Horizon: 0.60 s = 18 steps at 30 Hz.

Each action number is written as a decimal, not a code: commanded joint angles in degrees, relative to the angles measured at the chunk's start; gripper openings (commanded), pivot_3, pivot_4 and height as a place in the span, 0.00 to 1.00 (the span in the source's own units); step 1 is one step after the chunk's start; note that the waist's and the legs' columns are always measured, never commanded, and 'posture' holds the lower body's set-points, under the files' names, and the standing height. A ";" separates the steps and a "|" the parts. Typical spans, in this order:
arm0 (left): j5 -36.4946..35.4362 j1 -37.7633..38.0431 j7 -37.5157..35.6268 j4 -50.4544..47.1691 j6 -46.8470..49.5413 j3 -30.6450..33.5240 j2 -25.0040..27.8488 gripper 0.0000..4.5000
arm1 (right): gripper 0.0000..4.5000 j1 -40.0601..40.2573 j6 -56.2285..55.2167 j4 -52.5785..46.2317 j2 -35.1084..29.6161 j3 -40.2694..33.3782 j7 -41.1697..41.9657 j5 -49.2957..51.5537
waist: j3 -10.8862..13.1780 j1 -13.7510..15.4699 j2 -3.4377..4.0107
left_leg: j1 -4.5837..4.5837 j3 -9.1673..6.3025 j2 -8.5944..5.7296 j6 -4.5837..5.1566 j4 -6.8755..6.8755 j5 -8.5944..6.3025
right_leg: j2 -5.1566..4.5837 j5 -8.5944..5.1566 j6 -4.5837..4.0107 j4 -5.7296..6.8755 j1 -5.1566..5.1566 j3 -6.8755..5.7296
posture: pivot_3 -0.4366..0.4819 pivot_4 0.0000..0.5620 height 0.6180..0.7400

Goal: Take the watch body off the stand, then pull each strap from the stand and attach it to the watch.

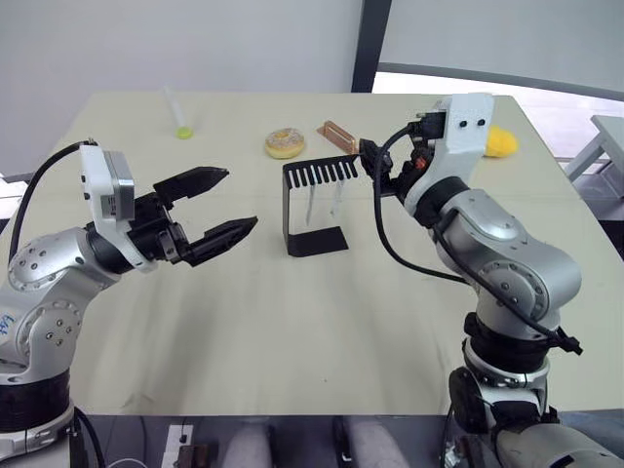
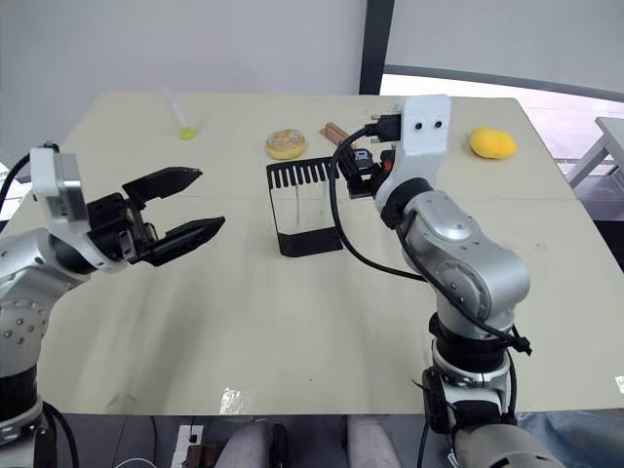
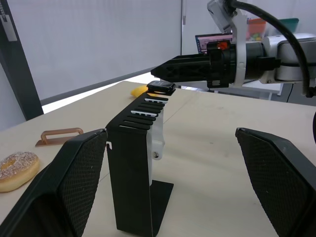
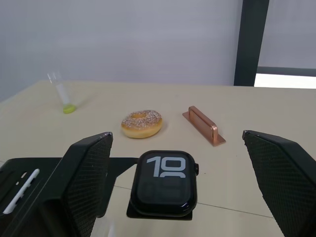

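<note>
On the desk [image 1: 292, 322], centre: stand [image 1: 314, 203], black, upright, comb arm on top. Watch body [image 4: 166, 182] sits at the arm's far end, screen up, not yet lifted. Straps [image 3: 156, 129], white, hang from the comb slots under the arm. Right hand [image 4: 177, 185]: fingers spread, one either side of the watch, apparently not touching it. Left hand [image 1: 222, 209]: spread wide, held apart from the stand, facing it. Also present: donut [image 1: 285, 143], copper block [image 1: 335, 134], tube [image 1: 178, 115], yellow object [image 2: 492, 142]. Step in hand: taking the watch. Handling advice: close squarely on the case sides, lift straight up; tilting likely drags the stand.
</note>
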 commanded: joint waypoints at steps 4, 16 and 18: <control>-0.04 -4.18 -1.62 1.99 0.30 -0.62 0.79 1.00 | 1.00 -3.00 0.67 2.13 -0.40 -0.76 2.59 -0.09 | 0.00 -0.03 0.00 | -0.04 0.00 0.00 0.01 0.02 0.00 | -0.01 0.00 0.00 -0.01 0.00 0.00 | 0.48 0.27 1.00; 1.38 -5.34 -2.07 3.68 -0.10 -1.05 0.03 1.00 | 1.00 -2.46 0.69 2.77 0.55 0.40 3.47 -1.16 | 0.00 -0.20 0.00 | -0.05 -0.01 0.01 0.01 -0.03 0.00 | -0.02 0.00 0.00 -0.03 0.00 0.00 | 0.48 0.27 1.00; 1.51 -5.28 -2.10 3.70 -0.09 -0.93 0.07 1.00 | 1.00 -2.26 0.82 2.65 0.66 0.48 3.61 -1.35 | 0.00 -0.22 0.01 | -0.05 -0.01 0.01 0.01 -0.03 0.00 | -0.02 0.00 0.00 -0.03 0.00 0.00 | 0.48 0.27 1.00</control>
